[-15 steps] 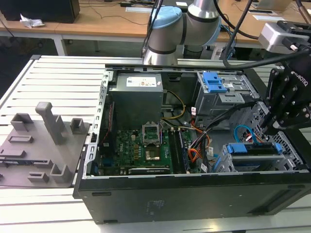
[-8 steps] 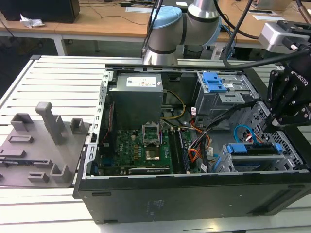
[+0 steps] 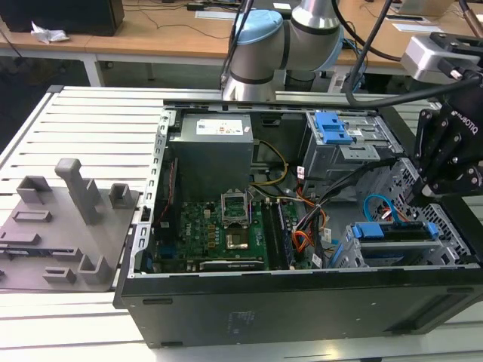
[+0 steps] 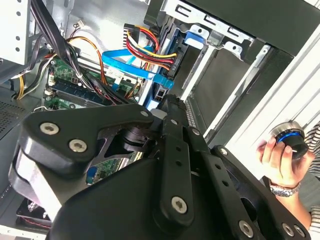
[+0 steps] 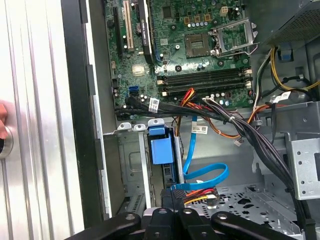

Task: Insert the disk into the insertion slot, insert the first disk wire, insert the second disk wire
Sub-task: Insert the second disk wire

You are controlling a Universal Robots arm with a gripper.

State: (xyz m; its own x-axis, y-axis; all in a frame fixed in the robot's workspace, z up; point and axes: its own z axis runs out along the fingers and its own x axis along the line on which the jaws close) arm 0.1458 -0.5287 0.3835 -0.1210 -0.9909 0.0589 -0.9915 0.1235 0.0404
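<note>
Disk (image 3: 398, 231), blue plastic carrier, sits in the perforated grey slot (image 3: 392, 253) at the case's (image 3: 302, 302) corner. Flat blue ribbon wire (image 5: 205, 175) loops to it. Black gripper (image 5: 172, 197) just above; jaws' state: closed.

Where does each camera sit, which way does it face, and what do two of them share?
Exterior view: off the arm, above the open case, looking down at the board, with the arm behind and the gripper at this view's right.
First wrist view: on the wrist, looking along the gripper into the case.
Second wrist view: on the wrist, behind the gripper's linkage; a hand holds a knob.
Both wrist views share the blue cable.
</note>
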